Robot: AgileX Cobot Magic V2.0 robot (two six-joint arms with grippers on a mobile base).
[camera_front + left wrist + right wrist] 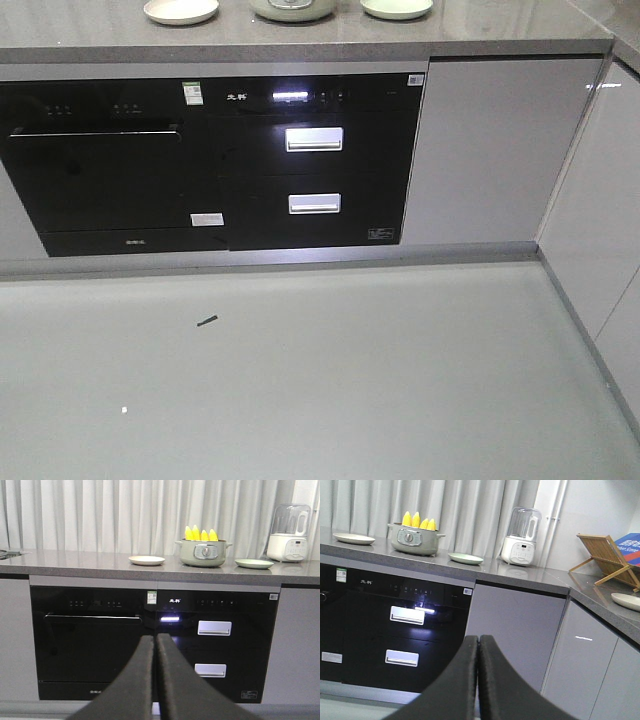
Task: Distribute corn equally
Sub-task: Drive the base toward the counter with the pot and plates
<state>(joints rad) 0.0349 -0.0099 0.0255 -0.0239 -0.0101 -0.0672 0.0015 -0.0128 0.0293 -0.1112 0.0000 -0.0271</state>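
Grey kitchen counter and black ovens fill both wrist views. Left gripper (155,639) and right gripper (478,638) hang low, jaws pressed together, holding nothing. Beyond, four corn cobs (201,534) stand in the pot (187,555) mid-counter, between a cream plate (146,560) and a green plate (254,563), both bare, so I judge that nothing is shared out yet.

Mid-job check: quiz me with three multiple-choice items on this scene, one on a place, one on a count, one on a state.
1. Where is the corn? A on a plate; B in the pot; C on the floor.
2. How many cobs show? A two; B six; C four.
3. How are the left gripper and right gripper? A both shut; B both open; C one holding a cob.
Answers: B, the cobs stand upright in it; C, four yellow tips show; A, both wrist views show them closed and empty.
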